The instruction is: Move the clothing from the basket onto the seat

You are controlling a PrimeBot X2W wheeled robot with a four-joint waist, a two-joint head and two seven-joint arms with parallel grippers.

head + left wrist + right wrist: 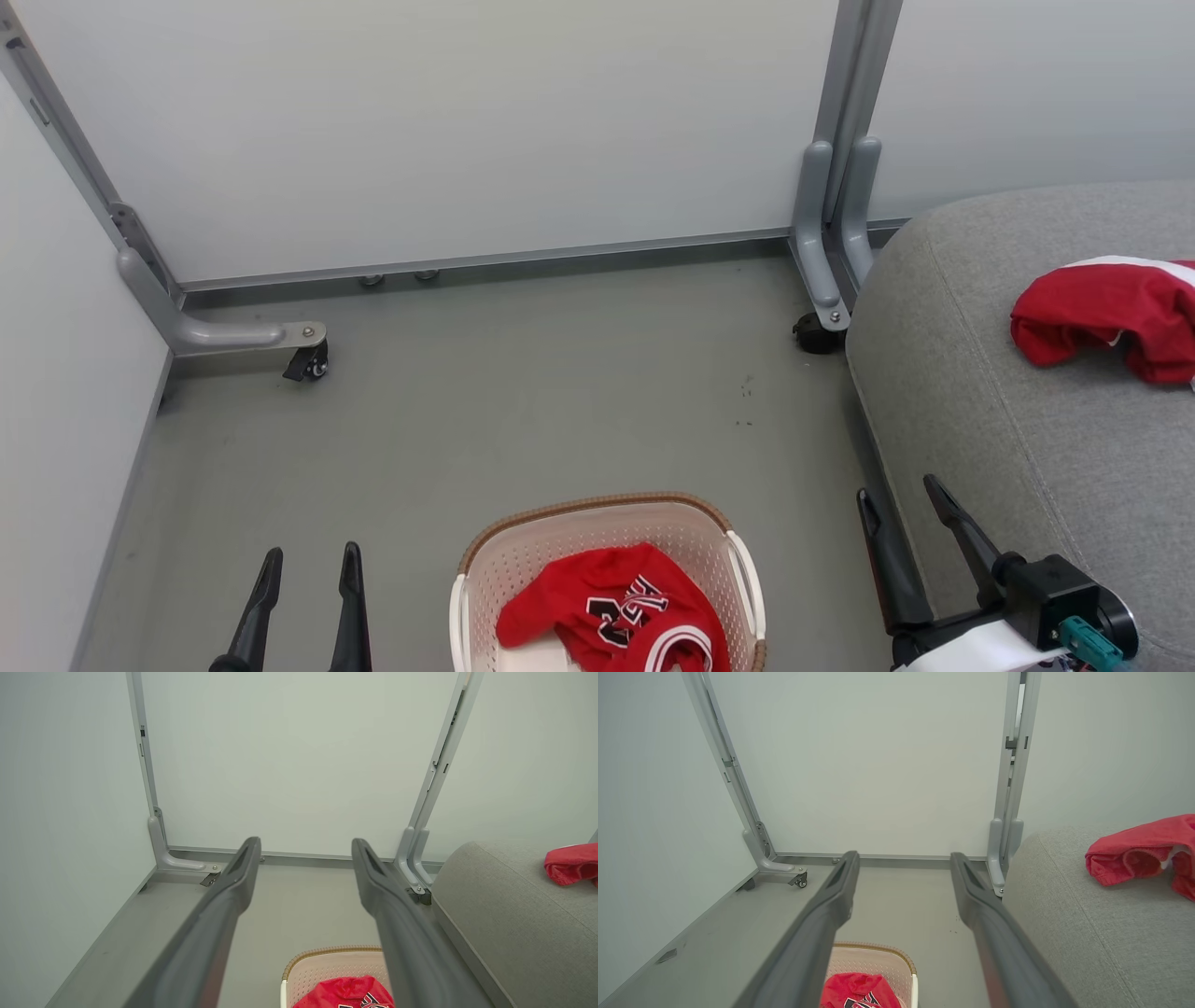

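The large light-grey fabric seat [980, 420] at right carries a red white-banded garment [1106, 317]. The small cream perforated plastic basket [560, 546] at bottom centre holds a red lettered jersey [611, 607]. Flanking it, the left end effector [312, 551] and right end effector [899, 488] have fingers apart, empty.

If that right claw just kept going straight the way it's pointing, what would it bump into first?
Probably the white partition panel, near its grey bottom rail. The open right gripper points over bare floor, passing beside the seat and above the basket; depth is uncertain.
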